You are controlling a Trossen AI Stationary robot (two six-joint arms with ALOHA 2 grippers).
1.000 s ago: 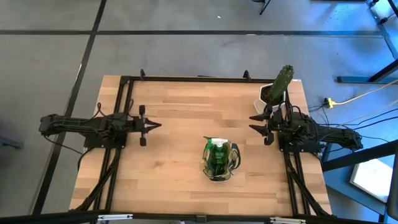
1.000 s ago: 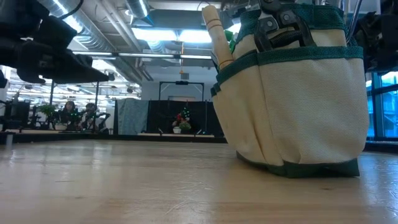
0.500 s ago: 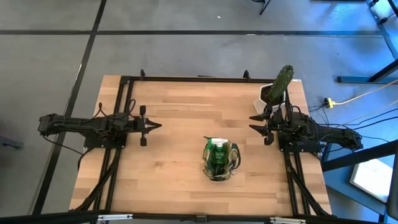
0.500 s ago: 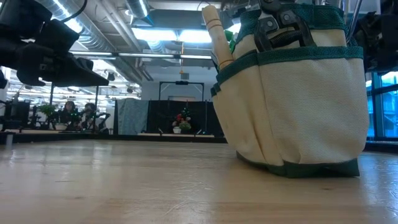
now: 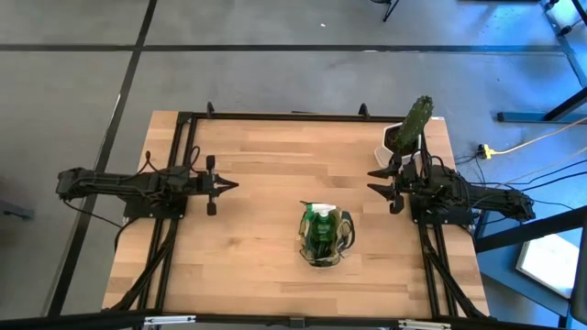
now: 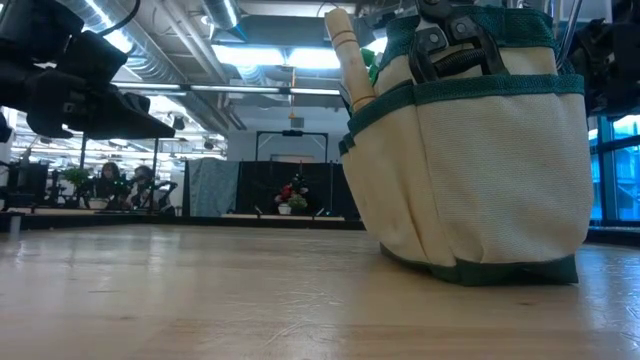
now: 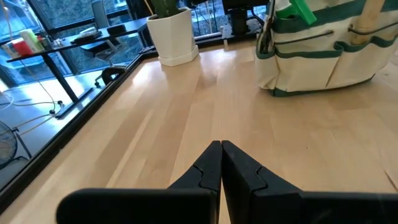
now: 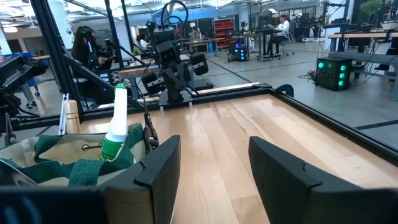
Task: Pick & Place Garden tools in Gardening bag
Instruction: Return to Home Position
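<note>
Table [image 5: 257,156] bears one gardening bag [image 6: 490,180], one cactus [image 5: 419,115].

Table [image 5: 275,156]: was lit brightly and evenly from overhead; shadows were faint, with one soft patch hugging the gardening bag [image 5: 324,236]. Low view: ceiling light panels [image 6: 262,57] flared into glare, and the left arm [image 6: 80,85] stood as a dark silhouette against them. Left wrist view: daylight came through the windows [image 7: 59,17] beyond the table's right side and laid a pale sheen on the wood.
</note>
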